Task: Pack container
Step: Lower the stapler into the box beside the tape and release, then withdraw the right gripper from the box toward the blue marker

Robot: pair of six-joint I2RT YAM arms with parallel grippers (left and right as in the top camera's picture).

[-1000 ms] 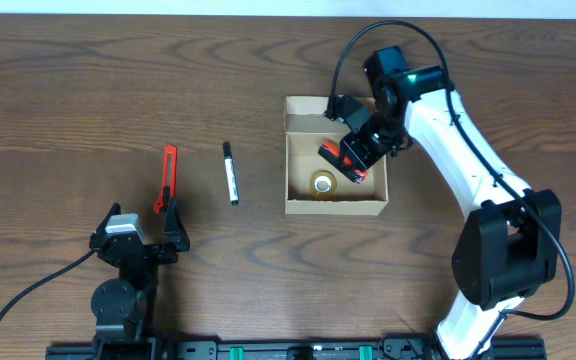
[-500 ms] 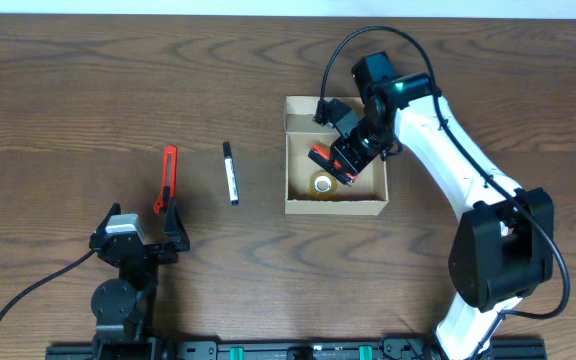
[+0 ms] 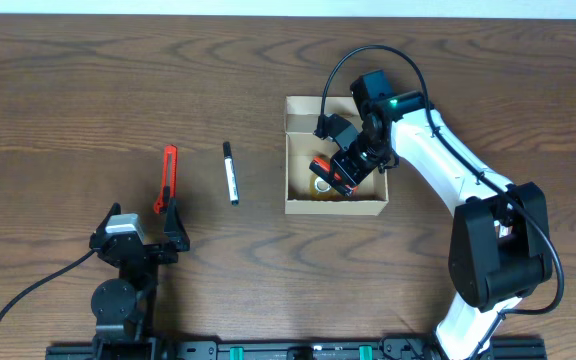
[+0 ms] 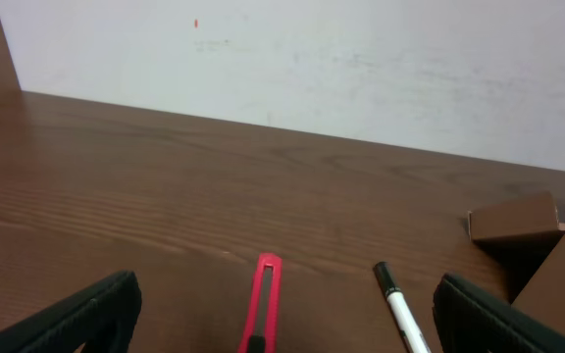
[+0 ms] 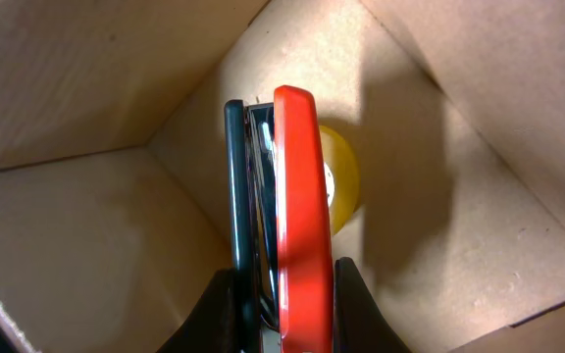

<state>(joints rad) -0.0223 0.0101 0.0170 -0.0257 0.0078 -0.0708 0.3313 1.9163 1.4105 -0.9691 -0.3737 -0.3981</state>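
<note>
So the container [image 3: 334, 208] sat right of the table's [image 3: 68, 80] middle, open side up, with its lid flap standing at the far edge. The right gripper [image 3: 344, 165] was dipped inside it, fingers pinched on the sides of a red-and-black stapler [image 5: 292, 196] held roughly level above the box floor. A yellow tape roll [image 5: 344, 181] lay flat in there, right under the stapler's nose. I couldn't tell if the two were touching or just close.

The left gripper [image 3: 136, 232] was parked near the front edge, well away from the box, jaws spread wide and holding nothing. A red cutter [image 3: 167, 178] and a black pen [image 3: 230, 173] lay on the wood just ahead of it.

My read on the box was plain thin cardboard, so very light. The panels were probably stiff enough, but the walls looked easy to dent or bow if squeezed. On smooth wood I'd have expected it to skate at the slightest bump from the stapler or the arm.

If it needed grabbing, I'd have pinched one side wall at the rim near a corner, where the fold gives it strength. For the lid, the flap's free edge looked like the spot.
</note>
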